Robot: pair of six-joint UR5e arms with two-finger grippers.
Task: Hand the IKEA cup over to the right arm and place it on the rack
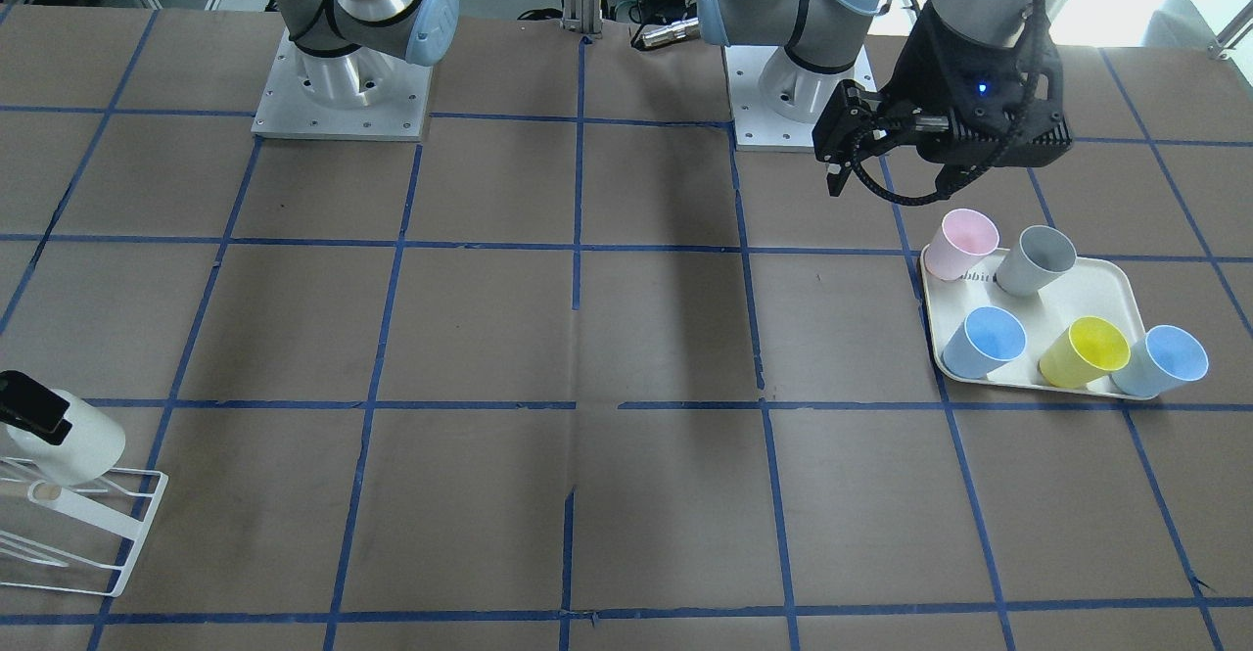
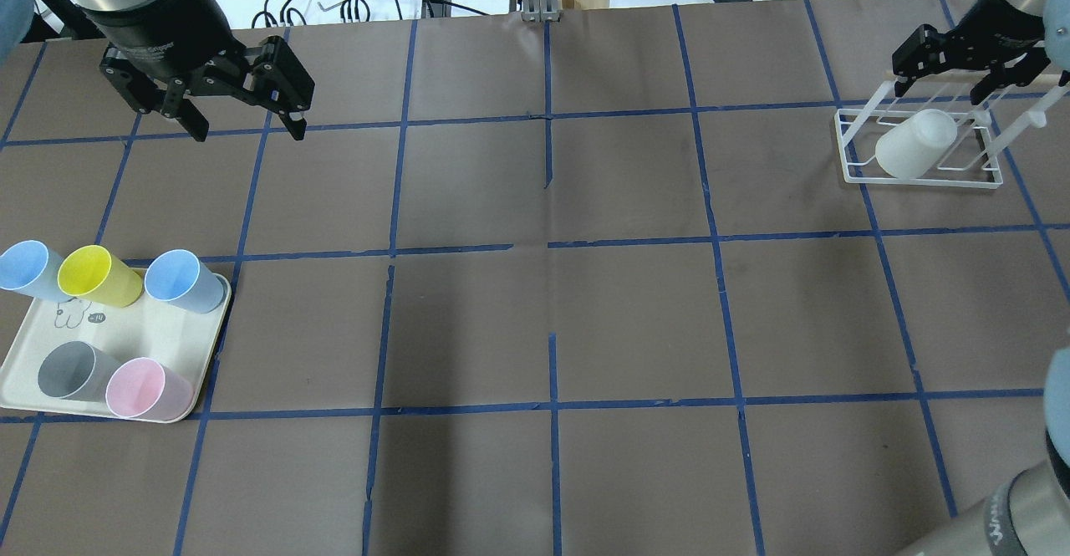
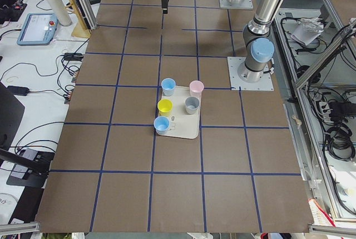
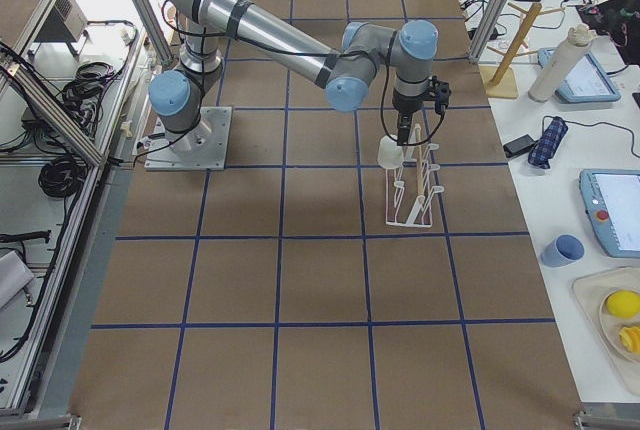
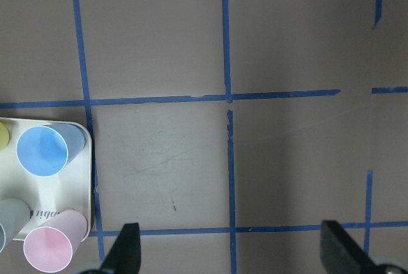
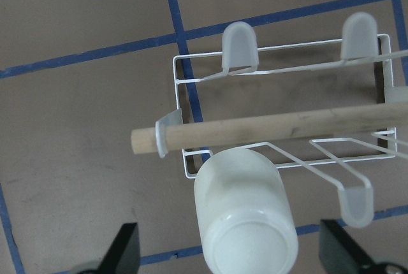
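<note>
The IKEA cup (image 2: 915, 145), pale cream, hangs upside down and tilted on a prong of the white wire rack (image 2: 919, 178) at the table's far right. My right gripper (image 2: 940, 88) is open just above it, with a finger on each side of the cup (image 6: 245, 223) and not gripping it. The wrist view shows the rack's wooden bar (image 6: 274, 127) across the cup. From the front, the cup (image 1: 73, 441) and rack (image 1: 117, 543) sit at the left edge. My left gripper (image 2: 249, 131) is open and empty above the table, beyond the tray.
A cream tray (image 2: 125, 330) at the table's left holds a yellow cup (image 2: 96, 276), two blue cups (image 2: 184, 280), a grey cup (image 2: 71, 369) and a pink cup (image 2: 146, 389). Blue tape lines cross the brown table (image 2: 552, 288).
</note>
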